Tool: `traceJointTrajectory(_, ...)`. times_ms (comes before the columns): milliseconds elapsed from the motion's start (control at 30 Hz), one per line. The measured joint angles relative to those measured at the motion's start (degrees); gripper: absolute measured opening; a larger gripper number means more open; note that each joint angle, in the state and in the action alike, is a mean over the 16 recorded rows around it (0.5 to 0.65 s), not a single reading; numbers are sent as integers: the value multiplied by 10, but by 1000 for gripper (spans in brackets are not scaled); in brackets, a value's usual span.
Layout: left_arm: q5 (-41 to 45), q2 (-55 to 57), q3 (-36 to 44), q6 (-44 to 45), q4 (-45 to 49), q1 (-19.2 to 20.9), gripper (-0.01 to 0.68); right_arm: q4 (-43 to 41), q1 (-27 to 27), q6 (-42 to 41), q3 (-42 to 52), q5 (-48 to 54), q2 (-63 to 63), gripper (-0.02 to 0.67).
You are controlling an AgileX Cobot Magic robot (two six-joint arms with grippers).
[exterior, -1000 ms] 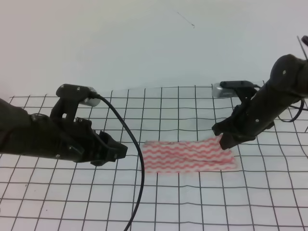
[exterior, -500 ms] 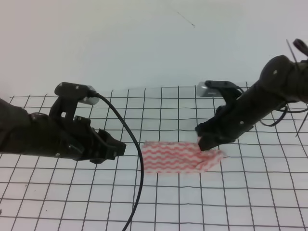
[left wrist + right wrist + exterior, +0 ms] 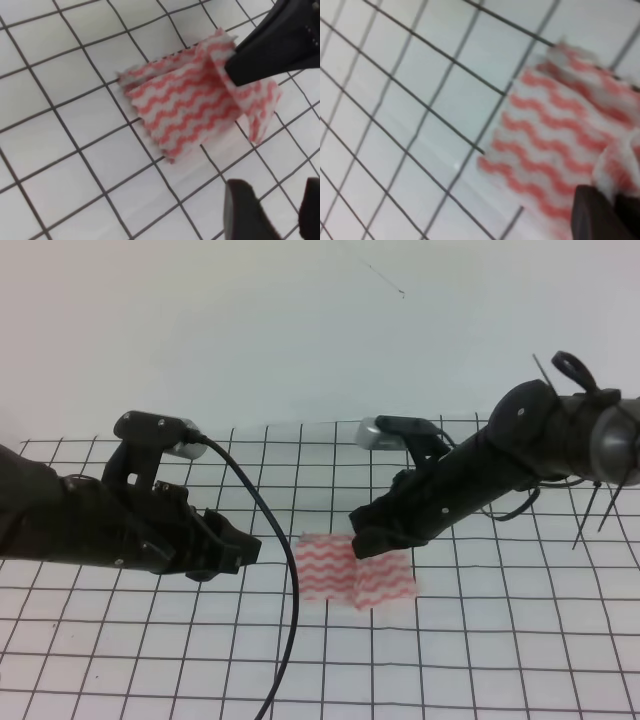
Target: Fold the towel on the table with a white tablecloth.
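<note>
Half the fold is done: your right gripper (image 3: 362, 540), pinching the towel (image 3: 340, 568) edge, has carried it from 3 toward 9 o'clock across the tablecloth (image 3: 480, 660), doubling the cloth mid-table, while the left gripper (image 3: 248, 552) waits, jaw state unclear.

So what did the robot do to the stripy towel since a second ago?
The right gripper, shut on the towel's end, carried it leftward across the high view, over the rest of the cloth. The towel went from a long flat strip to about half as long, with the right part doubled over. The left gripper stayed beside the towel, not touching it, and the towel's left end stayed flat on the tablecloth.
</note>
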Motion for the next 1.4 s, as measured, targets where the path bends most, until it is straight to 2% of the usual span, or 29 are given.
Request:
traceJointTrajectory(233,1,1,0,0,2,0,237,33,19,-18,-36,-3,27,27)
traceJointTrajectory(667,7,1,0,2,5,0,237,45,35,-24,-104,19,81,31)
traceJointTrajectory(800,9,1,0,2,5,0,237,63,36,-46,-109,25,89,64)
traceJointTrajectory(1200,12,1,0,1,1,0,237,170,29,-179,-110,31,81,240)
traceJointTrajectory(1300,13,2,0,7,-8,-1,237,168,18,-185,-110,36,74,238)
traceJointTrajectory(1400,10,8,0,18,-22,-7,238,145,5,-175,-110,44,67,201)
